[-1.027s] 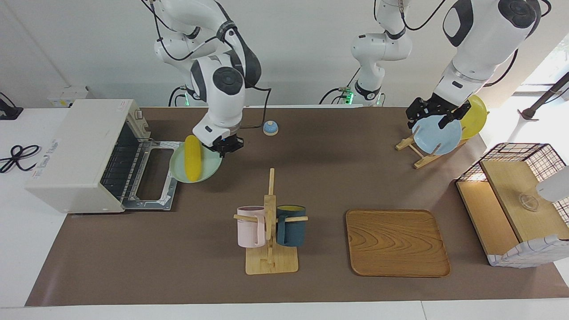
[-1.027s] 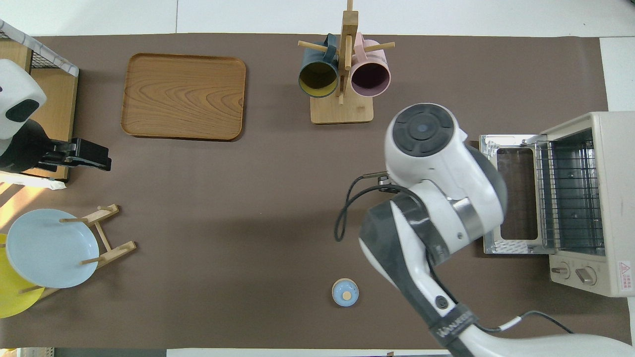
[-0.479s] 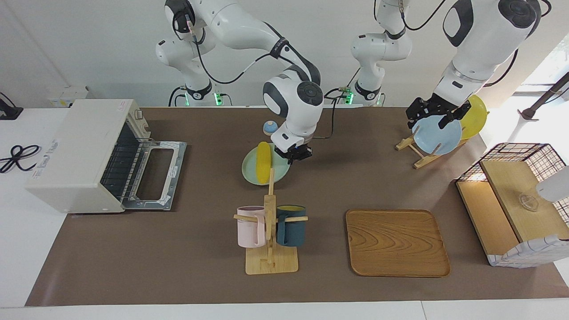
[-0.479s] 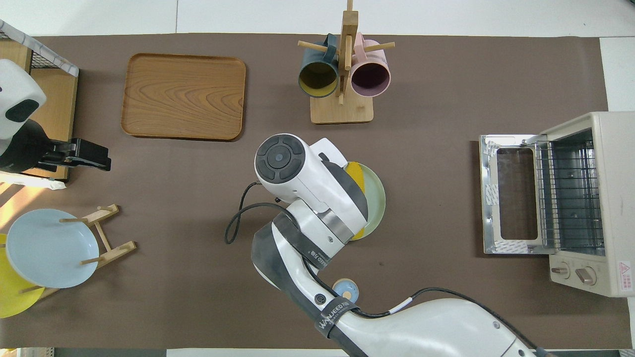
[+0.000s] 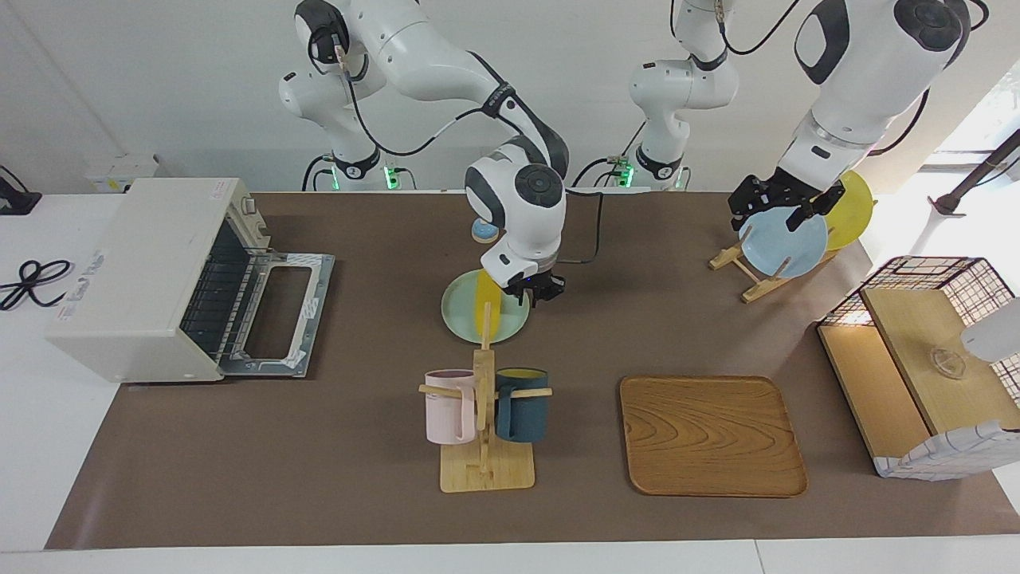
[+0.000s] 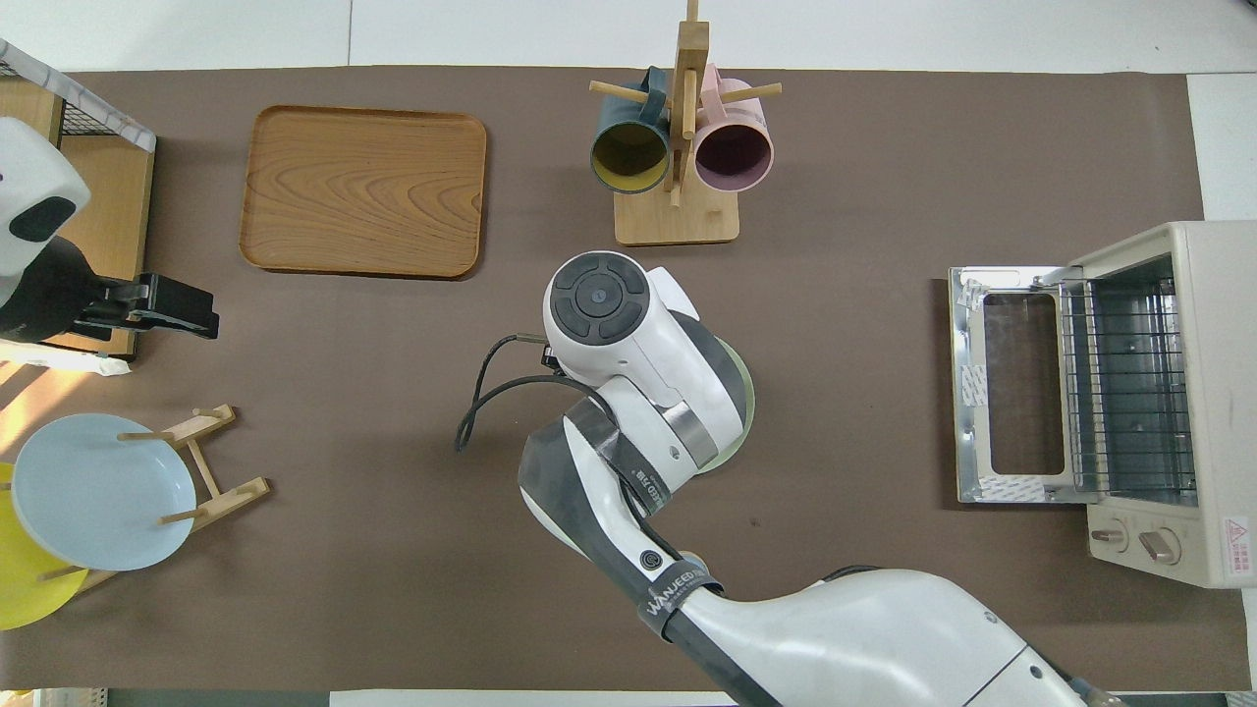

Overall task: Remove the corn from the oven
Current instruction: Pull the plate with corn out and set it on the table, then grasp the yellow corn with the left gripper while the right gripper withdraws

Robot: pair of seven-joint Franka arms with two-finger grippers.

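The yellow corn (image 5: 487, 312) lies on a pale green plate (image 5: 462, 309) at the table's middle, between the mug rack and the robots. My right gripper (image 5: 535, 290) is opening at that plate's rim at the side toward the left arm. I cannot tell whether the plate rests on the mat. In the overhead view only the plate's rim (image 6: 748, 398) shows under the right arm; the corn is hidden there. The off-white oven (image 5: 135, 263) stands at the right arm's end with its door (image 5: 275, 312) down and its rack (image 6: 1129, 383) bare. My left gripper (image 5: 779, 214) waits high between the blue plate and the wooden tray.
A wooden mug rack (image 5: 484, 422) with a pink and a dark mug stands just beside the green plate. A wooden tray (image 5: 709, 434), a plate rack with a blue plate (image 5: 785, 243) and a yellow plate (image 5: 853, 207), and a basket shelf (image 5: 924, 359) are toward the left arm's end.
My right gripper has carried the green plate with the corn from beside the open oven door to the table's middle and brought it lower, close to the mug rack. The left arm has not moved.
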